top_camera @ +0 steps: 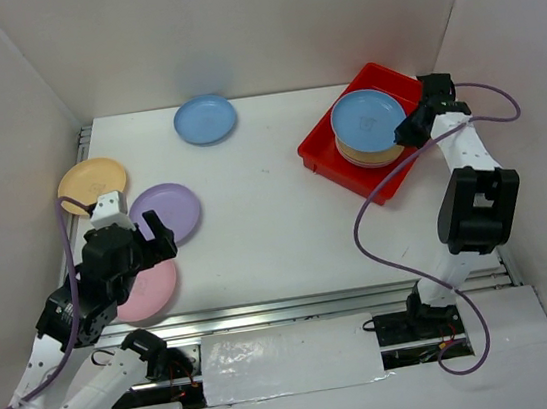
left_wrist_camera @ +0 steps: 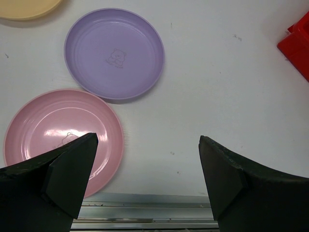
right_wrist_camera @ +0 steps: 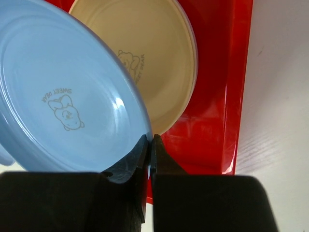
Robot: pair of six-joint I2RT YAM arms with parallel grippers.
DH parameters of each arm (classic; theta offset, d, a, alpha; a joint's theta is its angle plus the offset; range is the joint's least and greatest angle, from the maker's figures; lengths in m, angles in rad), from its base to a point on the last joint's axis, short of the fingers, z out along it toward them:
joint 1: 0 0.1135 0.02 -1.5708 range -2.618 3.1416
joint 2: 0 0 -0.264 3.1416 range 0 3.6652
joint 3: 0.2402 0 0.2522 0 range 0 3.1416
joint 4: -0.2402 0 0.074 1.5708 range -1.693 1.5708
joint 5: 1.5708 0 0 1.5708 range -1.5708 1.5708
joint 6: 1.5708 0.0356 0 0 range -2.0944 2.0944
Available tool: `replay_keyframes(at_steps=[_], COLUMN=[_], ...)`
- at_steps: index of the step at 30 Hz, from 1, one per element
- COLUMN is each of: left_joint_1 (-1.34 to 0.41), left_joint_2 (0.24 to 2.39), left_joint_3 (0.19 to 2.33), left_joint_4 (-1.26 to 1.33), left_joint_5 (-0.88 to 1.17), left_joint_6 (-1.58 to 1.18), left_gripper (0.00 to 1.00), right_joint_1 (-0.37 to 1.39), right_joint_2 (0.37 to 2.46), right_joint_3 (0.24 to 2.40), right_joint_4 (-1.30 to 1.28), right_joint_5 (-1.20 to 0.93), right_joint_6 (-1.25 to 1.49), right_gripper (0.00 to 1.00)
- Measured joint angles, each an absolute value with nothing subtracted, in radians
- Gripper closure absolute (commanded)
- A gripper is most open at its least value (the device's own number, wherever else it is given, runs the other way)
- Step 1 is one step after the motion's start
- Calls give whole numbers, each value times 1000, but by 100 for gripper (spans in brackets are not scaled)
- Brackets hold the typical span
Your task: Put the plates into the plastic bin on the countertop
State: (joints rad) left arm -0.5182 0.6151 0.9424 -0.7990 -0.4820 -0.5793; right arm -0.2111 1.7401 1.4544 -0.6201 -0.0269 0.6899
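The red plastic bin [top_camera: 333, 161] sits at the back right and holds a stack of plates with a cream one [right_wrist_camera: 154, 53] on top. My right gripper [top_camera: 411, 132] is shut on the rim of a blue plate [top_camera: 367, 117] held tilted just above that stack; in the right wrist view the gripper [right_wrist_camera: 150, 140] pinches the blue plate [right_wrist_camera: 63, 92]. A second blue plate [top_camera: 206, 119], a yellow plate [top_camera: 92, 179], a lilac plate [top_camera: 167, 210] and a pink plate [top_camera: 150, 291] lie on the countertop. My left gripper [left_wrist_camera: 147, 159] is open and empty above the pink plate's [left_wrist_camera: 58, 130] right edge.
White walls close in the countertop [top_camera: 265, 216] on three sides. A metal rail [top_camera: 297, 307] runs along the near edge, also seen below my left fingers [left_wrist_camera: 145, 210]. The right arm's purple cable [top_camera: 379, 241] loops over the table beside the bin.
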Motion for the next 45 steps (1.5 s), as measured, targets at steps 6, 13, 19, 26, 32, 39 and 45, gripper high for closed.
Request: replay_keyframes(at_steps=[6, 13, 19, 26, 32, 39, 45], left_joint_1=[-518, -518, -518, -519, -518, -518, -518], left_joint_2=[630, 637, 646, 685, 640, 592, 643], left_joint_3=[942, 942, 942, 957, 965, 971, 971], left_joint_4=[-799, -799, -800, -863, -916, -924, -922], left_joint_5=[-481, -481, -493, -609, -710, -741, -729], left_joint_6=[-579, -579, -582, -649, -719, -737, -733], left_gripper=[1, 1, 1, 1, 1, 1, 1], right_joint_1=[-232, -210, 4, 402, 670, 804, 811], right_joint_2=[1785, 1719, 1430, 1490, 2000, 2300, 2436], right_joint_3=[1504, 1496, 1494, 1445, 1625, 1861, 2103], right_joint_4=[-628, -633, -597, -405, -391, -415, -461], right_joint_5=[-44, -19, 12, -132, -91, -89, -68], right_joint_6=[690, 702, 675, 649, 667, 753, 830], right_gripper=[51, 0, 0, 2, 5, 6, 15])
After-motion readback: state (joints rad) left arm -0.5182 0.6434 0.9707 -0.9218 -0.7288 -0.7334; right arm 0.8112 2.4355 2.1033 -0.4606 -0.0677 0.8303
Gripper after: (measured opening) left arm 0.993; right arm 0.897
